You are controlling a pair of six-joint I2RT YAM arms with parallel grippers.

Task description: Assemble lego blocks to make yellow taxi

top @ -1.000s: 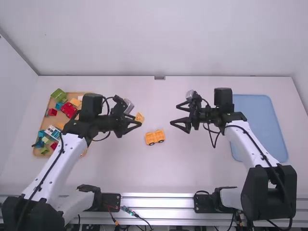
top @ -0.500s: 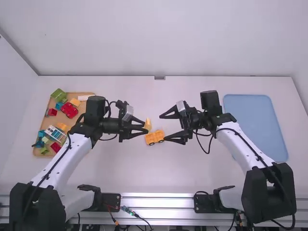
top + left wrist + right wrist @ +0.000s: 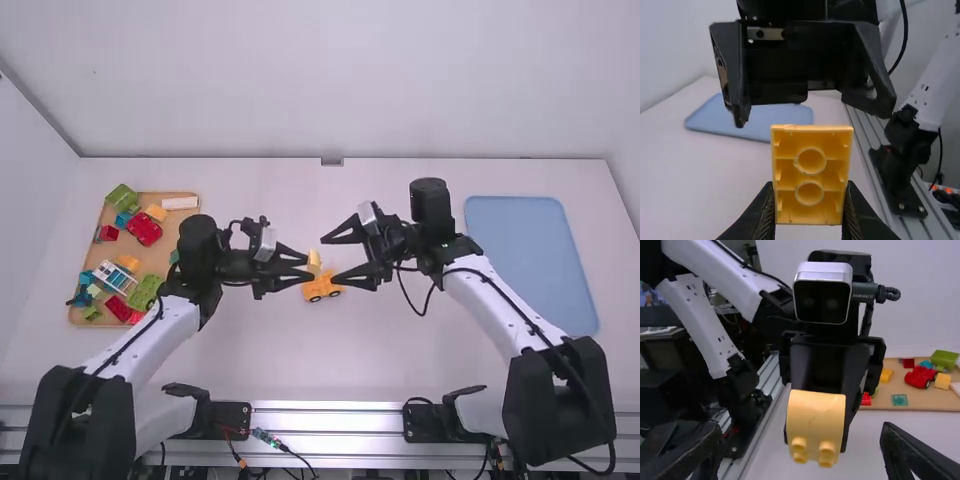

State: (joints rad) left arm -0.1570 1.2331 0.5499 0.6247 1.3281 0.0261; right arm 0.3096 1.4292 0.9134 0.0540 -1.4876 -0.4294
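High view: with twelve o'clock pointing away from the camera, your left gripper point(image 3: 308, 267) holds a yellow block point(image 3: 314, 260) above the white table, its fingers clamped on it. Near it, at about six o'clock, sits the orange-yellow wheeled base point(image 3: 322, 288) of the taxi, on the tabletop, wheels down. Your right gripper point(image 3: 330, 258), at the base's one o'clock, has its fingers spread wide around nothing; one fingertip reaches close to the base, though you cannot tell whether they touch.

Left wrist view: the block's hollow underside, with two rings inside, faces your camera between the pinching fingers, and the other arm's parted jaws stand beyond it.

Right wrist view: you see the same block sideways in the other arm's gripper, its short round studs pointing across toward your camera, your own two fingers well apart.

At the base's nine to ten o'clock lies a wooden tray point(image 3: 158, 262) of red, green, blue, white and yellow pieces, a red car point(image 3: 144, 231) among them. At three o'clock rests an empty blue tray point(image 3: 515, 260).
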